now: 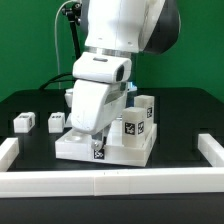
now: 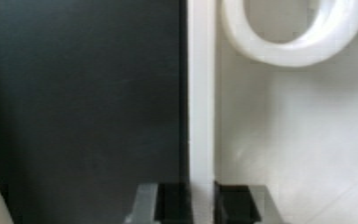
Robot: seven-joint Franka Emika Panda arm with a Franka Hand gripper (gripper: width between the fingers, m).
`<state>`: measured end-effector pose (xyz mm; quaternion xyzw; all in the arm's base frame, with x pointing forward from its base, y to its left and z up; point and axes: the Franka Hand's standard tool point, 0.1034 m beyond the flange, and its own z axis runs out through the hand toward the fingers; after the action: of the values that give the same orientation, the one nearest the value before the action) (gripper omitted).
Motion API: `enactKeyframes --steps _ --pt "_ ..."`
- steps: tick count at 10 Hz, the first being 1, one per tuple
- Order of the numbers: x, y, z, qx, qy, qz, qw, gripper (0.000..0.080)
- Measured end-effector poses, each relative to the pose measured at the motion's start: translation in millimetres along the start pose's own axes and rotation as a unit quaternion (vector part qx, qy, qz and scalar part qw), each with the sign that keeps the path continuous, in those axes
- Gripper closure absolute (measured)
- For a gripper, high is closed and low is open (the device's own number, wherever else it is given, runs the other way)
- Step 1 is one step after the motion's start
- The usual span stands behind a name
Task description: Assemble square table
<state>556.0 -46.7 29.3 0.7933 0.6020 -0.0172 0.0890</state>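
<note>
The square table's white slab point(image 1: 78, 148) lies at the middle of the black table, with a tag on its front edge. Two tagged white legs point(image 1: 137, 118) stand upright on its part toward the exterior view's right. Two more legs point(image 1: 23, 122) point(image 1: 55, 121) lie loose off the slab toward the exterior view's left. My gripper point(image 1: 88, 132) reaches down onto the slab and is mostly hidden behind the white hand. In the wrist view the gripper point(image 2: 202, 198) is shut on the slab's thin raised rim point(image 2: 201, 100), which runs between the dark fingers point(image 2: 165, 203). A round hole's ring point(image 2: 279, 35) shows in the slab beside the rim.
Long white border rails run along the front point(image 1: 110, 183), the exterior view's left point(image 1: 8, 150) and its right point(image 1: 210, 148). The black tabletop point(image 1: 185, 110) lies under everything. A black cable hangs behind the arm at the back.
</note>
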Motion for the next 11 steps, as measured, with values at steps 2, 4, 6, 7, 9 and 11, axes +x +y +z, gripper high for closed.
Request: enactKeyframes --steps 2,4,6,7,9,11 --pt "-0.5 0.0 0.1 0.000 0.000 0.002 1.000 0.0741" --pt "2.1 1.1 -1.1 0.002 -0.004 -0.031 1.000 0.0741" --pt "11.2 3.7 -4.2 0.002 -0.013 -0.119 0.993 0.0741" --pt "11.5 3.7 -4.2 0.003 -0.017 -0.150 0.988 0.0741" --pt "6.5 4.0 -3.1 0.004 -0.023 -0.203 0.979 0.0741" --pt "3.1 4.4 -2.4 0.004 -0.029 -0.254 0.967 0.0741"
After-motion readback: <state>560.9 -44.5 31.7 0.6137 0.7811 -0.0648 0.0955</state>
